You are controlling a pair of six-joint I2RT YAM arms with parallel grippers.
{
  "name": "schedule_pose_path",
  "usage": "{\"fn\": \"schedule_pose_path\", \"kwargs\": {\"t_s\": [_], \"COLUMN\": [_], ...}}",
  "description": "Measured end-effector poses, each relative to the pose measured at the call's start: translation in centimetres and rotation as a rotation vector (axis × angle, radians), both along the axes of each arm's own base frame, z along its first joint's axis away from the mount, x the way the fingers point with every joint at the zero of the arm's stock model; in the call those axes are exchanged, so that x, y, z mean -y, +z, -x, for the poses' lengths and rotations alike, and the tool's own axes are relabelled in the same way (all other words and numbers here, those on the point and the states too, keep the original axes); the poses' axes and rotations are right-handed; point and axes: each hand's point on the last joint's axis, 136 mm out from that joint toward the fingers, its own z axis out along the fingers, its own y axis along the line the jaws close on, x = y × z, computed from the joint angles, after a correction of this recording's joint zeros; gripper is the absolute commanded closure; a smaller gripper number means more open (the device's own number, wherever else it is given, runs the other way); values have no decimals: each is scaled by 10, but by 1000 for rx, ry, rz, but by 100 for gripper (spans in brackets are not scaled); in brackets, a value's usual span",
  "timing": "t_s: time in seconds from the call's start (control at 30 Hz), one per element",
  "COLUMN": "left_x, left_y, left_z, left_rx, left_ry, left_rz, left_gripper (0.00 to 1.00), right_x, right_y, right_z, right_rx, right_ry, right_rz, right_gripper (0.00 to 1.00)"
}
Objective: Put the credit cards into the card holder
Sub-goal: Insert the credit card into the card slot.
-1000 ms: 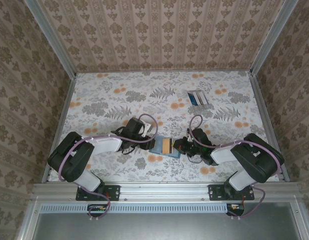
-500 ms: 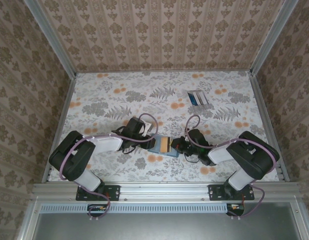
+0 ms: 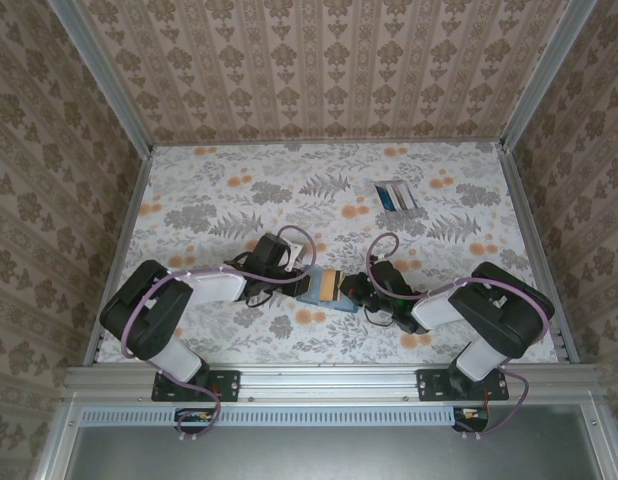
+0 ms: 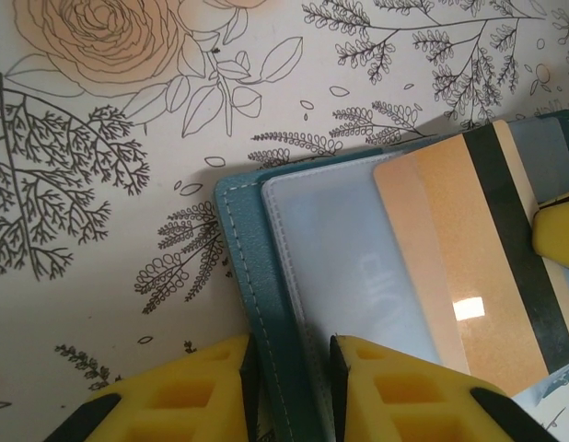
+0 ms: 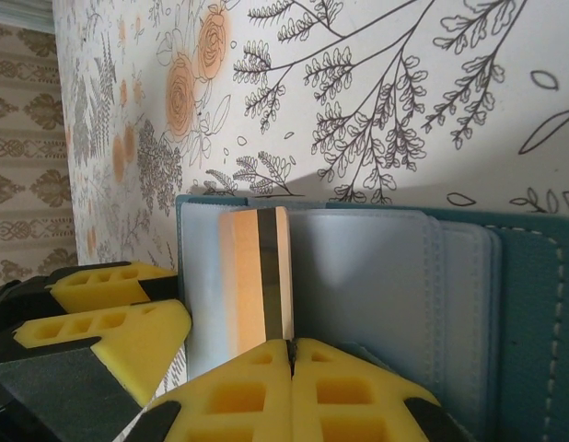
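So, the left pincer (image 4: pixel 289 348) is at a narrow gap, with the stitched edge of the teal card holder (image 4: pixel 240 230) sitting right between its fingers. Can't tell if it's actually biting. The holder lies open on the counter (image 4: pixel 100 230), between the two pincers. The right pincer (image 5: pixel 292 348) is closed tight, tips touching the end of an orange card (image 5: pixel 252 276) that lies on the holder's pale inner sleeves, just ahead of it. The other cards (image 3: pixel 396 195) sit well beyond both pincers.
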Motion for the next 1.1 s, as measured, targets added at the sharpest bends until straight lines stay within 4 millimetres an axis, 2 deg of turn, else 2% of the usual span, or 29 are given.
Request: {"fn": "schedule_pose_path", "kwargs": {"t_s": [0.47,0.73,0.93,1.1], "left_x": [2,1,0,-5], "left_y": [0,-1,0,2], "left_z": [0,-8,-10,-5], "left_rx": [-14,-29,-49,-88], "left_ry": [10,55,78,106], "left_rz": [16,55,101,123], "left_gripper": [73,72,68,64], "right_x": [-30,-35,-34,-35], "right_y": [2,-3,-2,1], "right_z": [-3,-9,-9,-2], "right_rx": [-22,-55,-59,-86], "right_ry": [-30,-74,-92,-76], "right_rz": [-30,-22,-23,12], "right_gripper": [100,100,87,83]}}
